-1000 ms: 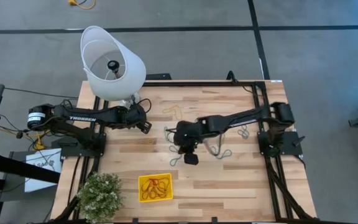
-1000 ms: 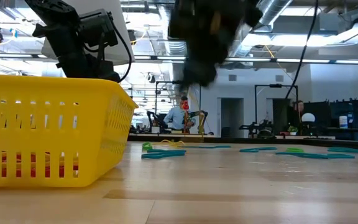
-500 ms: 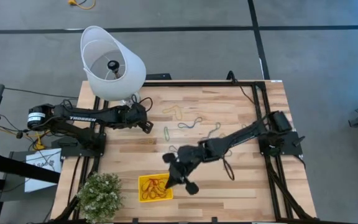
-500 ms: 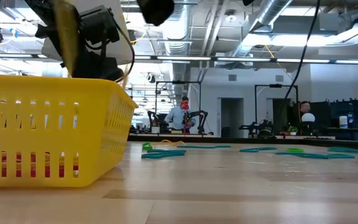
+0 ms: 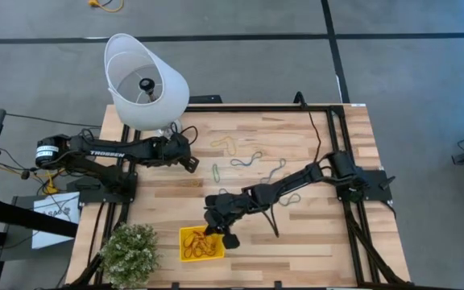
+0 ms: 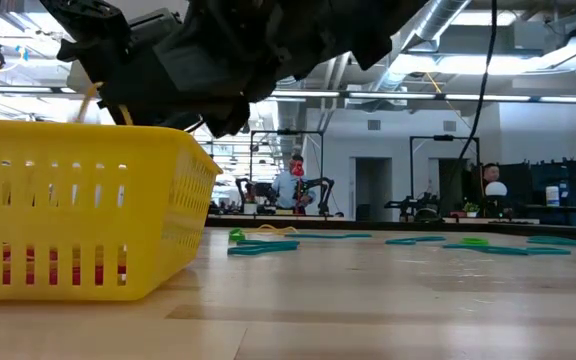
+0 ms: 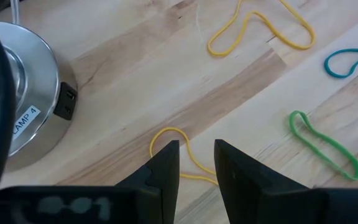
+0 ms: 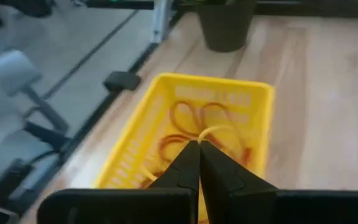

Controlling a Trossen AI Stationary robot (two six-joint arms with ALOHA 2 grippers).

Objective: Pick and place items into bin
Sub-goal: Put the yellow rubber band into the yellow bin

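Your right gripper [image 8: 199, 149], clenched on a yellow band [image 8: 213, 132], hangs over the bin [image 5: 200, 242]. Your left gripper [image 7: 196, 163] sits parted, empty, near the lamp base [image 7: 33, 118].

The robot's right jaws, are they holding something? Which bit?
Yes. The right gripper is shut on a yellow rubber band, pinched at one end of its loop, over the yellow bin. The left gripper holds nothing.

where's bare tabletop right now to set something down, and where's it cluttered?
Free: the front right stretch of the table, right of the yellow bin, and the strip between the bin and the left arm. Crowded: the middle back, where loose rubber bands lie; the right gripper, shut on a yellow band, hangs over the bin.
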